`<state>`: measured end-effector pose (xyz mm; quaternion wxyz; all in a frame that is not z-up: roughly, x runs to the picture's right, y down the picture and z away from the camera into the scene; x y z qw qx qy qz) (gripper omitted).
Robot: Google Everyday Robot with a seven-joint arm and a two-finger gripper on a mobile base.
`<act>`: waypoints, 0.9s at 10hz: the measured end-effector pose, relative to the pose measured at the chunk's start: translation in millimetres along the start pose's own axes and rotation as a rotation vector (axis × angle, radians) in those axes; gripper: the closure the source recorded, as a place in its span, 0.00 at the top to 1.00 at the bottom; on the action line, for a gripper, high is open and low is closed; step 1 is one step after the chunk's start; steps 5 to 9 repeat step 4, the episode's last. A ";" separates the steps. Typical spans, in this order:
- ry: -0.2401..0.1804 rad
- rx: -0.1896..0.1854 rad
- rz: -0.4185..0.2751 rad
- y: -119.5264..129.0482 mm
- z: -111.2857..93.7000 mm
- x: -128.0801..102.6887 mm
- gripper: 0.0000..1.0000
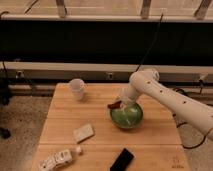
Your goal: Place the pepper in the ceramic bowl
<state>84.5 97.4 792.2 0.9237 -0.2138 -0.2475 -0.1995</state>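
Observation:
The red pepper (116, 105) hangs at the tip of my gripper (120, 102), just above the left rim of the green ceramic bowl (127, 117). The gripper is shut on the pepper. The bowl sits on the wooden table right of centre. My white arm reaches in from the right and comes down over the back of the bowl, hiding part of its far rim.
A white cup (77, 89) stands at the table's back left. A pale flat block (83, 132) lies left of the bowl. A white bottle (57, 159) lies at the front left and a black flat object (122, 159) at the front. The table (155, 140) edge is near.

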 end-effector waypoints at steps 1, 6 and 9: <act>-0.001 0.002 0.006 1.1 -0.2 1.5 0.00; -0.007 0.014 0.031 4.0 -0.5 6.5 0.00; -0.007 0.014 0.031 4.0 -0.5 6.5 0.00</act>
